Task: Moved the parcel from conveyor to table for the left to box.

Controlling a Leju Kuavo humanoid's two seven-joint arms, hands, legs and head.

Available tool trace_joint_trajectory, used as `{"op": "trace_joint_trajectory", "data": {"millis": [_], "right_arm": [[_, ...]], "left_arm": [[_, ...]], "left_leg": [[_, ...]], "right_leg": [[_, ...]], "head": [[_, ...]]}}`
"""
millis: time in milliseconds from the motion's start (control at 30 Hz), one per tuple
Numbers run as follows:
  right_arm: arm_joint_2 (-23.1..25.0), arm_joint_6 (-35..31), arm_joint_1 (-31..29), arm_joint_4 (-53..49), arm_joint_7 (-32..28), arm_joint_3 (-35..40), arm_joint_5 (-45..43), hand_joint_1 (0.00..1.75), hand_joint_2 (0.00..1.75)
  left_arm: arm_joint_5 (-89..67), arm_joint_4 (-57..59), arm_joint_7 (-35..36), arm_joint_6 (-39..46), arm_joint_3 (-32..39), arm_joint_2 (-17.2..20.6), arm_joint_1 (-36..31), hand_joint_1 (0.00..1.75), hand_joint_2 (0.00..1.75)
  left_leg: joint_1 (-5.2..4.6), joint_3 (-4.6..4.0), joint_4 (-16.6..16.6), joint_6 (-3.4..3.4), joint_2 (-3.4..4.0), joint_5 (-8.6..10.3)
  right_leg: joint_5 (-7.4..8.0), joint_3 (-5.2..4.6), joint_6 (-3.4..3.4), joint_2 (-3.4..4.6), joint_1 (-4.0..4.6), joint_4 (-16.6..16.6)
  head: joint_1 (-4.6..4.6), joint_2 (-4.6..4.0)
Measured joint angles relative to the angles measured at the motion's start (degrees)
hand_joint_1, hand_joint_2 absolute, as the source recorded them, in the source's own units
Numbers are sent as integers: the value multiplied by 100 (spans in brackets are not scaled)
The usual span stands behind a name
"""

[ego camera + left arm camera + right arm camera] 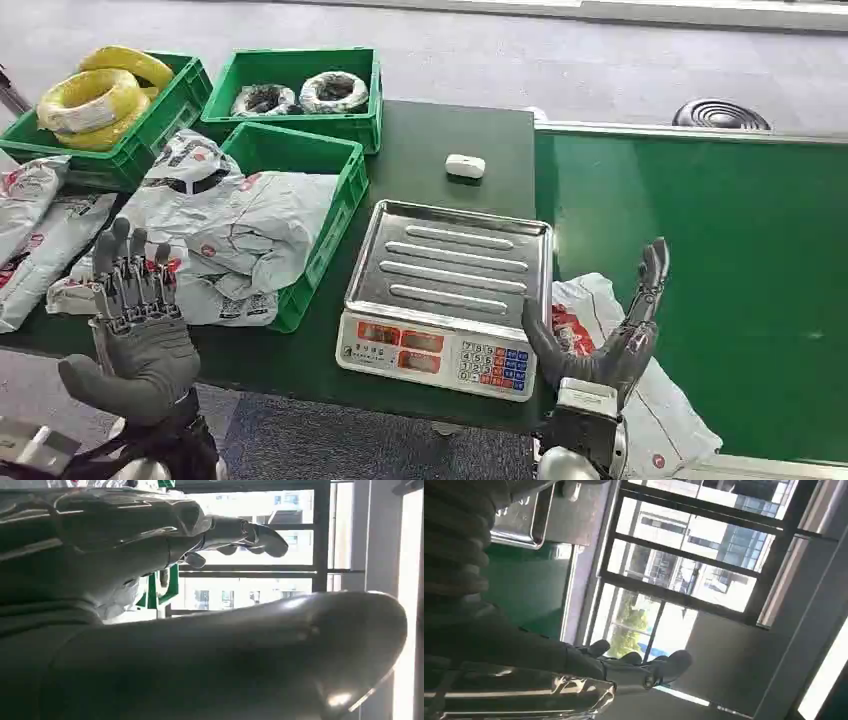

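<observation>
A grey and white plastic parcel (640, 400) lies on the green conveyor (720, 260) at its near left corner, just right of the scale. My right hand (610, 335) is raised over the parcel's near side, fingers spread and pointing up, holding nothing. My left hand (135, 315) is lifted at the table's near left edge, fingers straight up and apart, empty. Behind the left hand a green box (325, 210) holds several similar grey parcels (235, 235). In the wrist views the left hand (150, 540) and the right hand (589, 670) stretch out towards bright windows.
A steel-topped weighing scale (450, 290) stands at the table's front middle. A small white device (465, 165) lies behind it. Two green crates at the back hold yellow cable coils (95, 95) and wrapped coils (300, 95). More parcels (35, 225) lie at the far left.
</observation>
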Motion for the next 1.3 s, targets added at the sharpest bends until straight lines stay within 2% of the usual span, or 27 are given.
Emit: {"op": "trace_joint_trajectory", "data": {"millis": [100, 167, 233, 300, 367, 533, 667, 967, 1100, 1200, 1267, 1300], "right_arm": [[0, -18, -4, 9, -13, 0, 79, 0, 175], [26, -99, -1, 18, -31, -53, 644, 0, 175], [220, -146, 2, 11, -68, -348, 1797, 0, 175], [407, -157, -6, -79, 189, -814, 2765, 0, 175], [490, -162, -57, -208, 711, -1424, 3606, 0, 175], [603, -162, -125, -306, 1200, -2271, 4186, 0, 175], [660, -162, -296, -186, 1870, -2891, 4712, 0, 175], [728, -162, -375, 0, 1989, -3384, 4835, 0, 175], [656, -162, -533, 293, 2799, -3517, 5279, 0, 175], [397, -111, -797, 1018, 3301, -3666, 5243, 0, 175], [258, 266, -928, 1470, 3508, -3687, 4909, 0, 175], [203, 695, -993, 1673, 3545, -3678, 4579, 0, 175]], "left_arm": [[0, 0, 0, 0, 0, 0, 3, 0, 0], [0, 0, 0, -4, 0, 0, 4, 0, 0], [9, 0, 0, -13, -2, -2, 5, 0, 0], [20, 13, 0, -28, 0, -2, 8, 0, 0], [42, 15, 0, -59, 9, -4, 29, 0, 0], [61, 15, 0, -114, 20, -7, 44, 0, 0], [61, 15, 0, -133, 31, -7, 72, 0, 0], [63, 15, 0, -133, 46, -7, 82, 0, 0], [131, 18, 0, -125, 46, 2, 75, 0, 0], [162, 50, 0, -103, 44, 20, 62, 0, 0], [162, 63, 0, -57, 31, 46, 48, 0, 0], [160, 66, 0, -46, 24, 57, 48, 0, 0]], "left_leg": [[0, 0, 0, 0, 0, 0], [0, 0, 0, 0, 0, 0], [0, 2, 0, 0, 0, 0], [0, 1, 0, 0, -2, 0], [-1, 1, 0, 0, -3, 0], [-3, 2, 1, 1, 0, -1], [-1, 3, 1, 1, 2, -1], [-1, 2, 1, 1, 1, 0], [-1, 4, 1, 1, 2, 0], [-2, 5, 1, 2, 4, 0], [-2, 6, 1, 2, 3, 0], [-2, 7, 1, 1, 3, 0]], "right_leg": [[0, -1, 0, 0, 0, 0], [0, -1, 0, 0, 0, 0], [0, -2, 0, 0, 0, 0], [0, 0, 0, -2, 0, 0], [0, 4, 0, -2, -1, 0], [1, 2, 2, 0, -5, -1], [1, 2, 1, 1, -4, -1], [1, 2, 1, 1, -2, -1], [1, 3, 1, 3, -2, -1], [3, 6, 3, 4, -4, -1], [5, 8, 4, 4, -5, -1], [5, 8, 4, 4, -4, -1]], "head": [[0, 0], [0, 0], [0, 0], [-2, 0], [0, 0], [0, 0], [0, 0], [0, 0], [0, 0], [0, 0], [0, 0], [0, 0]]}}
